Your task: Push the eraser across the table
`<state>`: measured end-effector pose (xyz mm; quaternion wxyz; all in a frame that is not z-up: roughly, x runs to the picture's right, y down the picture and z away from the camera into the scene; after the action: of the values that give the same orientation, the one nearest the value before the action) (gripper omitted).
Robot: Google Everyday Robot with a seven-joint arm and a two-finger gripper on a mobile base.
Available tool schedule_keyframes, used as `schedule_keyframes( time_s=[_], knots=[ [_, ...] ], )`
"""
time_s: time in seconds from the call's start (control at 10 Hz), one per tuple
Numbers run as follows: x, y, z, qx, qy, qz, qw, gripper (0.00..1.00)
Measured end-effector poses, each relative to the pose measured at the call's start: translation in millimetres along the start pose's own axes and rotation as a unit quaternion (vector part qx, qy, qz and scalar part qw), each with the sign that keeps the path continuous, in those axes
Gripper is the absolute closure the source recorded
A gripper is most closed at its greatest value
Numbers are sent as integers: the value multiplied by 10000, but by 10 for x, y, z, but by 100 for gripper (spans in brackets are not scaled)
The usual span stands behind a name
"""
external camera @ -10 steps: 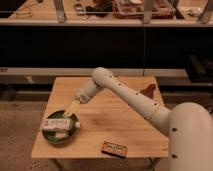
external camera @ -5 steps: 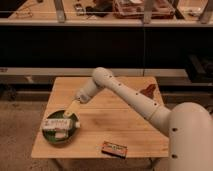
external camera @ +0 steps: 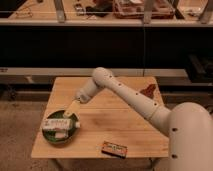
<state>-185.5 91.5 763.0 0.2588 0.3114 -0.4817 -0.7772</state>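
Observation:
A small flat rectangular block [external camera: 115, 148], dark with an orange-brown face, lies near the table's front edge; it looks like the eraser. My gripper [external camera: 72, 109] is at the left of the wooden table [external camera: 120, 117], just above the far rim of a green bowl [external camera: 61, 128]. It is well to the left of and behind the block, not touching it. My white arm reaches in from the lower right across the table.
The green bowl holds white packaged items [external camera: 56, 125]. A brown object [external camera: 148, 91] lies at the table's far right edge. Behind the table stand dark shelves with a counter of clutter on top.

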Motion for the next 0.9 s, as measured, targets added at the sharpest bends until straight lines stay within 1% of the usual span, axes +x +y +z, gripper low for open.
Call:
schedule_keyframes(
  time_s=[0.4,0.5,0.6,0.7,0.8,0.9],
  knots=[
    [-4,-7,-8,-1,-3,-1,10000,20],
    [-59,-42,-33,33,1,69,10000,20],
    [-155,-93,-83,77,24,171,9998,20],
    [-376,-272,-218,156,131,316,9993,20],
    [-537,-439,-320,175,262,359,9989,20],
    [-725,-625,-416,149,404,377,9984,20]
  ],
)
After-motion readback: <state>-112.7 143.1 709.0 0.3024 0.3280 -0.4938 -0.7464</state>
